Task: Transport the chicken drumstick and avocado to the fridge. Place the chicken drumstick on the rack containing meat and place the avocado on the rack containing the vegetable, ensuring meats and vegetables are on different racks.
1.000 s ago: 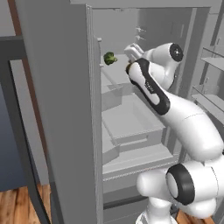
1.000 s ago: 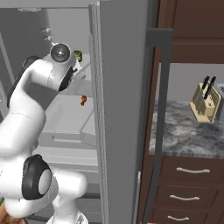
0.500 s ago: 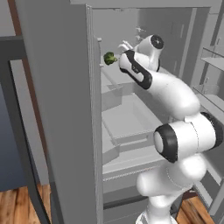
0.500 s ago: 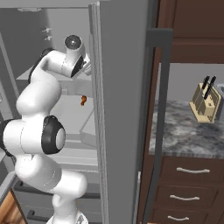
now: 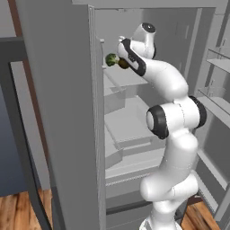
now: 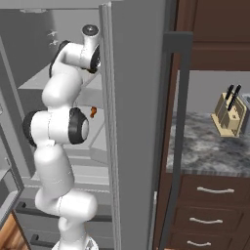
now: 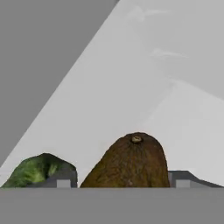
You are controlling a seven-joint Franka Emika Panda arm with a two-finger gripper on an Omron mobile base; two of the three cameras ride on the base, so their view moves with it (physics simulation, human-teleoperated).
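Observation:
My gripper (image 7: 124, 180) is shut on the avocado (image 7: 131, 162), an olive-brown egg-shaped fruit that stands stem end up between the fingertips (image 7: 65, 178). In the left base view the avocado (image 5: 124, 64) hangs just right of the vegetable (image 5: 110, 59), a dark green ball, over the fridge's higher shelf (image 5: 128, 80). The vegetable (image 7: 37, 171) also sits left of the avocado in the hand view. The chicken drumstick (image 6: 93, 112), a small orange-brown lump, lies on a lower shelf behind the arm. The fridge (image 5: 58, 112) stands open.
The open fridge door (image 6: 134, 122) stands edge-on right of the arm. Door bins (image 5: 218, 63) line the right side. A stone counter (image 6: 210, 146) with a knife block (image 6: 228, 114) and drawers (image 6: 215, 191) lies to the right. Pale drawers (image 5: 130, 134) fill the fridge's lower part.
The arm has folded upright, its elbow swinging up and in toward the fridge. The hand has stayed at the higher shelf, with the avocado a little closer to the green ball.

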